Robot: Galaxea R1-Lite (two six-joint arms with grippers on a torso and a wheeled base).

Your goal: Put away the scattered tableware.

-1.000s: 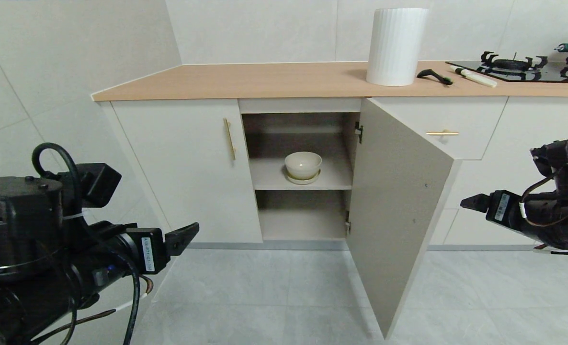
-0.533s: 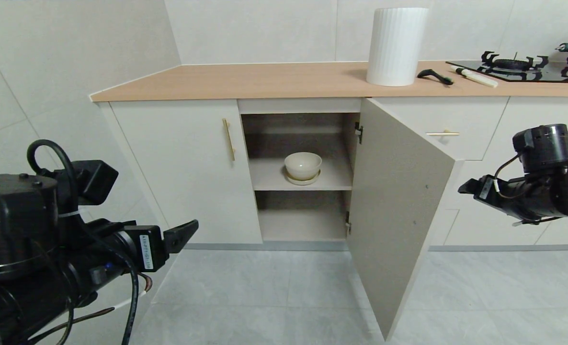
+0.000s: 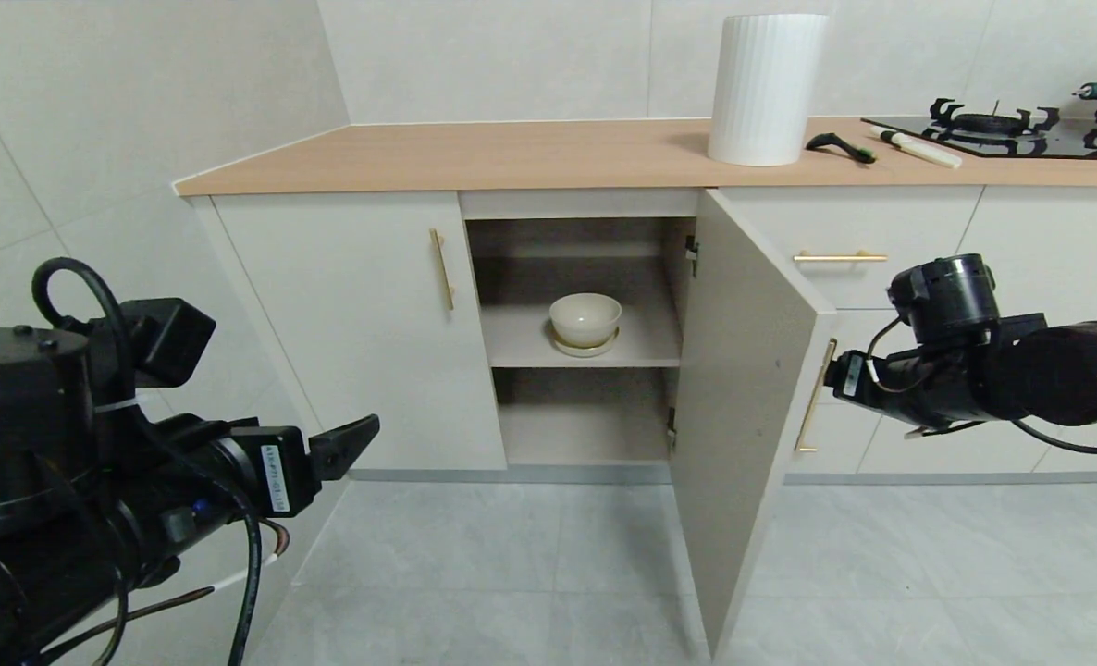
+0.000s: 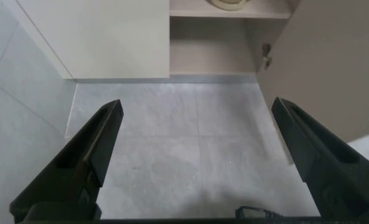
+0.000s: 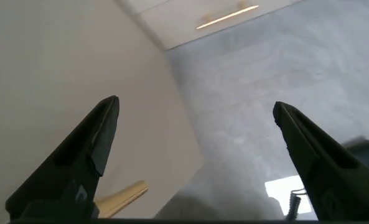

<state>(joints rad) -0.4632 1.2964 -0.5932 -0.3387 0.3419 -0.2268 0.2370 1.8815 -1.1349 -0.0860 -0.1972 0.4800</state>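
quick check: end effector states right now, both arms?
Left end effector: open, holding nothing.
Right end effector: open, holding nothing, next to the cabinet door handle.

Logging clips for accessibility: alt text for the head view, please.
Right gripper at the outer face of the open cabinet door, by its handle. Inside, a bowl sits on a plate on the shelf. Left gripper open, low at left.
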